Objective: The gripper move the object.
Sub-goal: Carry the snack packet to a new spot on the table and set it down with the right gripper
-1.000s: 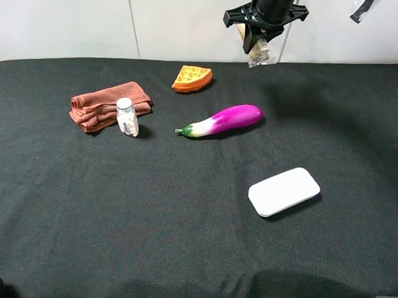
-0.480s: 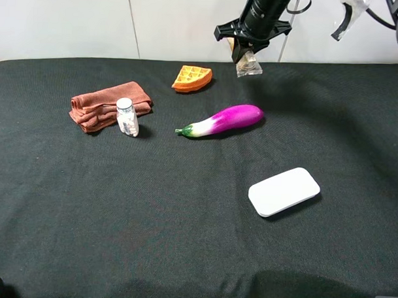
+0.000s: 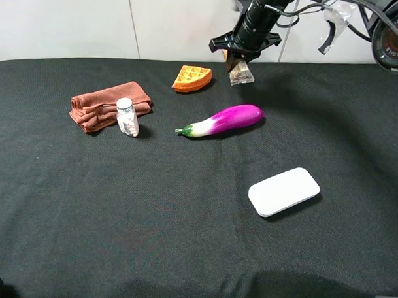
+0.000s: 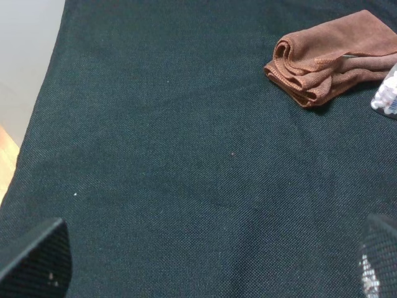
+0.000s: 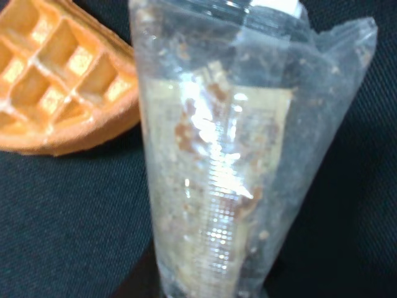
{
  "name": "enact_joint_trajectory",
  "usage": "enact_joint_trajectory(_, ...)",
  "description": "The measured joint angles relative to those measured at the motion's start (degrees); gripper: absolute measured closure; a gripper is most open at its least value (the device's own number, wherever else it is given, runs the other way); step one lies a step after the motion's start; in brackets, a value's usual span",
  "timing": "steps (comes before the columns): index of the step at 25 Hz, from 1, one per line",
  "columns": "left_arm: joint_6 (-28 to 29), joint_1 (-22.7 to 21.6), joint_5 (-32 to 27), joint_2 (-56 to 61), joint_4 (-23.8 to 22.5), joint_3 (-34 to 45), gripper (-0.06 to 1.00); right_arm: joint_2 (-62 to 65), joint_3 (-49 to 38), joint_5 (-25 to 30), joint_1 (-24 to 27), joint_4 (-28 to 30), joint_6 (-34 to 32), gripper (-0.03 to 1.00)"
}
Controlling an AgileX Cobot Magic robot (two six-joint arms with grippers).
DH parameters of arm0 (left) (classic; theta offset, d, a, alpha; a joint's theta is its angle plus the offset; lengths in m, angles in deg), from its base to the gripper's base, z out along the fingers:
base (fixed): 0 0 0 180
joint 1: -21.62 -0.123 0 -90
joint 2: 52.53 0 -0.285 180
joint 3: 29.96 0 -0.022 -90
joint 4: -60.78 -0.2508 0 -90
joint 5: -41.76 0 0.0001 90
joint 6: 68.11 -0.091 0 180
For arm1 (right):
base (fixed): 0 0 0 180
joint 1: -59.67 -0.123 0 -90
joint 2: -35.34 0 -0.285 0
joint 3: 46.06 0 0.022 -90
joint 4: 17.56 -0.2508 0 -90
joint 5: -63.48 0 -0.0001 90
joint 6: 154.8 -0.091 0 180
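The snack packet (image 5: 229, 161) fills most of my wrist camera's view, very close and slightly blurred. Its clear, crinkled wrap glints over crumbly tan-brown contents, and it is wide at one end and narrows toward the other. Behind its edge I see an orange waffle wedge (image 5: 56, 81) lying on black cloth (image 5: 62, 230).

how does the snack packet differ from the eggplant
The snack packet hangs end-down, held by the right gripper; the eggplant lies free on the black cloth, at a slant. The snack packet is clear shiny wrap over tan-brown contents; the eggplant is purple fading to white, with a green stem. The snack packet is the shorter of the two. Both are oblong and glossy.
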Motion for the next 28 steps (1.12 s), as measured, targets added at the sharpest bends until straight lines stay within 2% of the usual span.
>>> enact_joint_trajectory(28, 0.0, 0.0, 0.0, 0.0, 0.0, 0.0, -0.01, -3.8, 0.1, -4.8, 0.0, -0.8, 3.6, 0.83)
